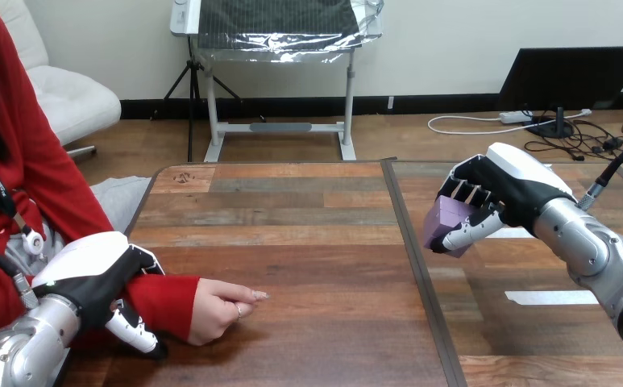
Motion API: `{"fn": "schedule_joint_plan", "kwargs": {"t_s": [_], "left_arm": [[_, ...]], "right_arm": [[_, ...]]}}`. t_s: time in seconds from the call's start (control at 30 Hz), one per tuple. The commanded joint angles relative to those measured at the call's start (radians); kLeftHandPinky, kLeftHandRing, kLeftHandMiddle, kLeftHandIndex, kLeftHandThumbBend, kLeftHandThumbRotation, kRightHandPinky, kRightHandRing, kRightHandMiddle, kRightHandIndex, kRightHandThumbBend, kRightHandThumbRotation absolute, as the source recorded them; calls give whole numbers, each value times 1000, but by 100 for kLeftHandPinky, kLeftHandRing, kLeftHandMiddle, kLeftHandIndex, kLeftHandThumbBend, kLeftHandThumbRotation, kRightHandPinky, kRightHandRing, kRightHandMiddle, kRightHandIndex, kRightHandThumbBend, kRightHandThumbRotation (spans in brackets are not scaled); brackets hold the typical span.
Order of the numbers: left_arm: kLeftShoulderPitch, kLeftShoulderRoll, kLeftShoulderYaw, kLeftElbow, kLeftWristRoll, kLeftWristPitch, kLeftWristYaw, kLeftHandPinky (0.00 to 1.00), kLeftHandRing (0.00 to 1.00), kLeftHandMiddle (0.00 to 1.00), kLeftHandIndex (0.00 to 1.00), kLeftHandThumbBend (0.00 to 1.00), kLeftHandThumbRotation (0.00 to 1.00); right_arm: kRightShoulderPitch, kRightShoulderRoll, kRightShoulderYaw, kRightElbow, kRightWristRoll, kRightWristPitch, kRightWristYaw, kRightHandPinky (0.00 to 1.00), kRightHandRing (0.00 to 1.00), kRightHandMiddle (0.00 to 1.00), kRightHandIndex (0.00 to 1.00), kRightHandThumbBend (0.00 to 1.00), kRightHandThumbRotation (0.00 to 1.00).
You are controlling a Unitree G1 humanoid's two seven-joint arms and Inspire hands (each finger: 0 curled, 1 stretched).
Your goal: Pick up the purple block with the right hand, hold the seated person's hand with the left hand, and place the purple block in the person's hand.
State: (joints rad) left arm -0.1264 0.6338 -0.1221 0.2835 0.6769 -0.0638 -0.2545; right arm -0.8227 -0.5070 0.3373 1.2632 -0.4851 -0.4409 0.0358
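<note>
Right robot hand (485,201): centre right of frame, raised off the desk (316,242), fingers and thumb curled round the purple block (445,226). Purple block: held in that grasp over the desk's right half, just right of the dark seam (411,242). Left robot hand (98,278): lower left of frame, fingers over and thumb under the red-sleeved wrist (159,302), still closing round it. Person's hand (219,306): lower centre-left, resting on the desk, loosely curled, well apart from the block.
</note>
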Motion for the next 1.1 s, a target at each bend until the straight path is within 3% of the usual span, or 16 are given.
{"fn": "schedule_joint_plan", "kwargs": {"t_s": [0.0, 0.4, 0.8, 1.07], "left_arm": [[-24, 6, -26, 16, -18, -12, -11, 40, 45, 53, 55, 87, 0], [-14, 2, -13, 15, -71, -32, -7, 35, 39, 46, 49, 82, 0], [13, -3, 11, -51, -125, -14, -12, 34, 37, 43, 47, 78, 0], [31, -8, 31, -87, -149, -20, 15, 33, 37, 43, 45, 78, 0]], "right_arm": [[-35, -11, -28, -45, 16, -12, -27, 48, 47, 51, 52, 70, 0], [-35, -11, -26, -44, 16, -16, -22, 50, 48, 52, 52, 70, 0], [-29, -8, -26, -50, 18, -38, -19, 47, 47, 51, 52, 71, 0], [-23, -3, -26, -50, 19, -59, -29, 45, 46, 49, 51, 72, 0]]}}
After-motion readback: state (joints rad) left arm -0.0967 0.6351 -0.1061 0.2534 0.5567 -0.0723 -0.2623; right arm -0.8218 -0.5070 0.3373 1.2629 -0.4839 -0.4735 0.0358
